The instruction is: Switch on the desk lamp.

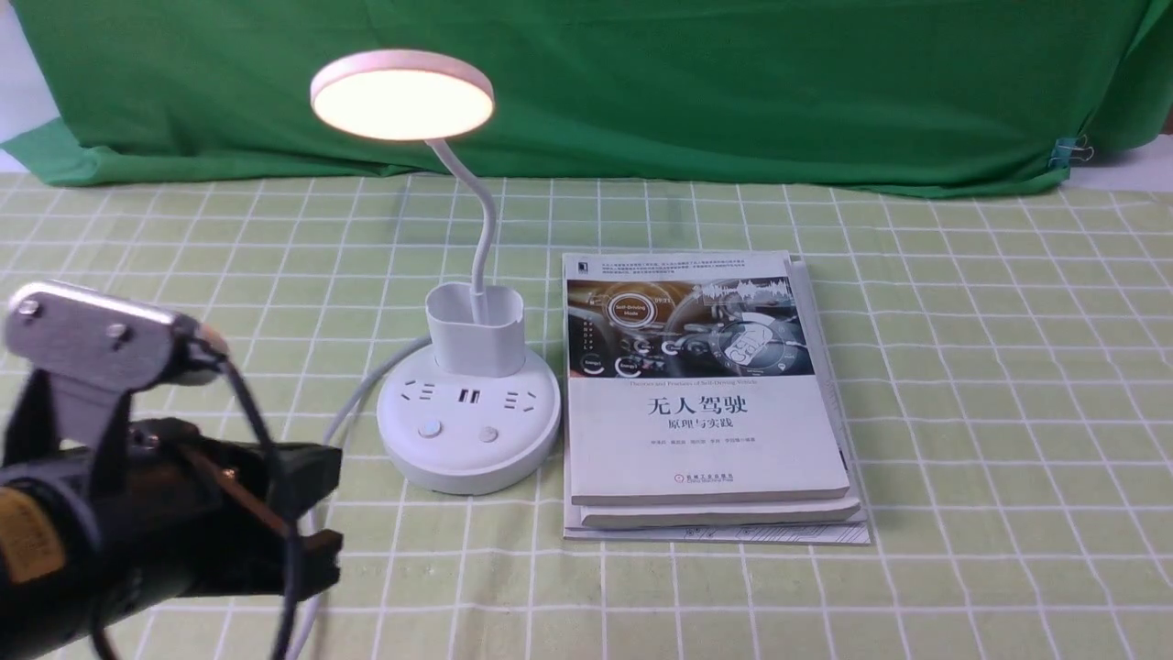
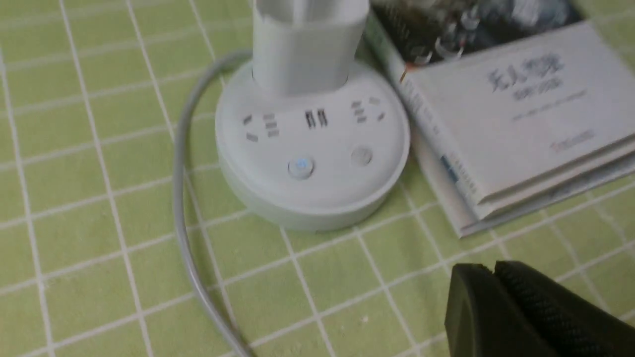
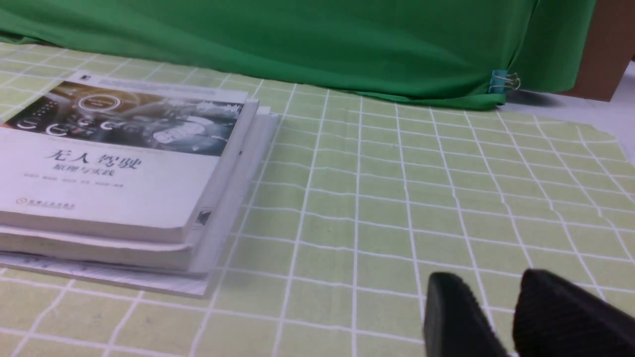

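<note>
A: Desk lamp (image 1: 467,417) sits mid-desk (image 1: 1008,412), touching the book stack (image 1: 706,403) on its right. Head (image 1: 401,94) glows, left button (image 2: 300,167) is lit blue. Looks on to me.

B: Agreed. Left claw (image 2: 492,271) is pinched closed, empty, just short of the base. Back straight off and lift clear of the cord (image 2: 181,198). Right claw (image 3: 506,297) is slightly parted, idle near the books.
</note>
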